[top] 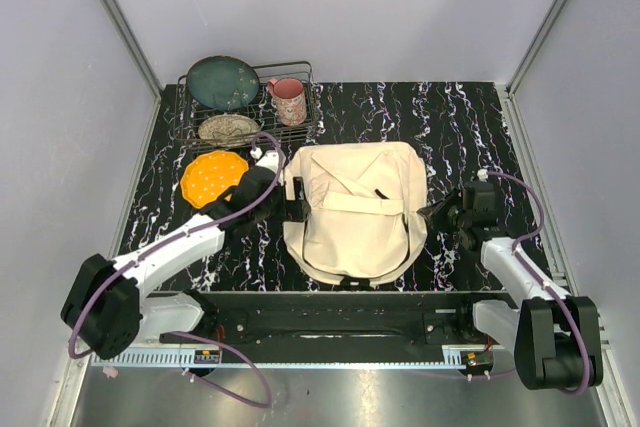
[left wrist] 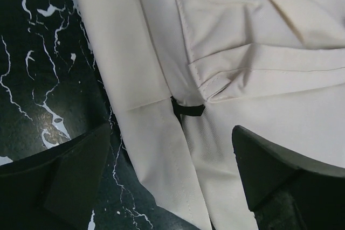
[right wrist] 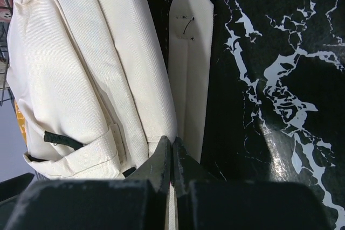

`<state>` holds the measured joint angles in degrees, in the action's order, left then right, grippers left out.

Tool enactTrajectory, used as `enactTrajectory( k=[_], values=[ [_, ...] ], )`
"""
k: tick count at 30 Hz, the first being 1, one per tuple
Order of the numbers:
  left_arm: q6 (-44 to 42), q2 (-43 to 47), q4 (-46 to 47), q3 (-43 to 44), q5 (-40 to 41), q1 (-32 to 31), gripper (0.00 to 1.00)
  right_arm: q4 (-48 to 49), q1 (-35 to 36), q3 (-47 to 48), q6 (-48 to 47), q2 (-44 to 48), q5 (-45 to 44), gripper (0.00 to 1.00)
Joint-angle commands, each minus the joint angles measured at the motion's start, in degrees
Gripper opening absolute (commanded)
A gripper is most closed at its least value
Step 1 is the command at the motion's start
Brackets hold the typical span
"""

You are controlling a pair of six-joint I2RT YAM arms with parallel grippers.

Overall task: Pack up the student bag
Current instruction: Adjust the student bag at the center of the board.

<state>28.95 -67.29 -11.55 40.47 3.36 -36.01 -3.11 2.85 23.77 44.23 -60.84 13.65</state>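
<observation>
Left gripper [top: 296, 203] is spread as wide as it goes and has hold of nothing. It sits at the 9 o'clock edge of the student bag [top: 355, 212], and in the wrist view one finger is over bare table and the other is over cream canvas, with a little black buckle [left wrist: 188, 110] between them.

Right gripper [right wrist: 171, 143] is the opposite, with its fingers pressed tight together. It's at the bag's 3 o'clock side, right by a loose flat strap [right wrist: 188, 79] lying on the tabletop. Honestly can't tell if it's pinching any fabric.

The bag lies flat in the middle of the table [top: 470, 127], a bit toward 6 o'clock, flap side up with a strap across it.

The surface is a black marble-look top with white veins, and it's glossy enough to catch some glare in the right wrist view.

Out at about 10 o'clock from the bag there's an orange dotted plate [top: 213, 177], just beside the left arm. At 11 o'clock, in the far left corner, a wire dish rack [top: 312, 107] holds a teal plate [top: 222, 82], a pink mug [top: 290, 100] and a speckled dish [top: 229, 128].

The room is basically a booth with plain pale grey walls [top: 350, 7] on three sides and metal frame posts [top: 120, 22] running up the corners.
</observation>
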Motion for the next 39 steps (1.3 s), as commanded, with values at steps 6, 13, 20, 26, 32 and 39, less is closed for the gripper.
enactTrajectory(
  k=[6, 13, 20, 26, 32, 39],
  values=[
    [1.28, -9.61, 6.09, -1.0, -5.37, 1.99, 0.99, -0.58, -0.04, -0.66, 0.51, 5.12, -0.03, 0.0],
    [4.54, -11.64, 17.86, -6.18, -16.08, 7.35, 0.99, 1.35, -0.04, -0.3, 0.6, 2.66, 2.34, 0.0],
    [5.15, -14.19, 24.21, -5.93, -21.54, 9.9, 0.62, 4.69, 0.05, -0.21, 1.03, 0.2, 5.33, 0.0],
    [2.61, -17.96, 21.05, 1.71, -21.73, 10.78, 0.14, 6.63, 0.14, -3.28, 4.1, 2.03, 7.44, 0.0],
    [-0.12, -22.88, 15.51, 11.03, -20.94, 13.33, 0.01, 4.35, 1.36, -7.32, 7.89, 9.41, 7.09, 0.0],
    [-2.49, -21.67, 11.73, 13.33, -20.5, 14.39, 0.54, -6.17, 1.72, -5.06, 7.19, 15.48, 0.27, 0.68]
  ],
)
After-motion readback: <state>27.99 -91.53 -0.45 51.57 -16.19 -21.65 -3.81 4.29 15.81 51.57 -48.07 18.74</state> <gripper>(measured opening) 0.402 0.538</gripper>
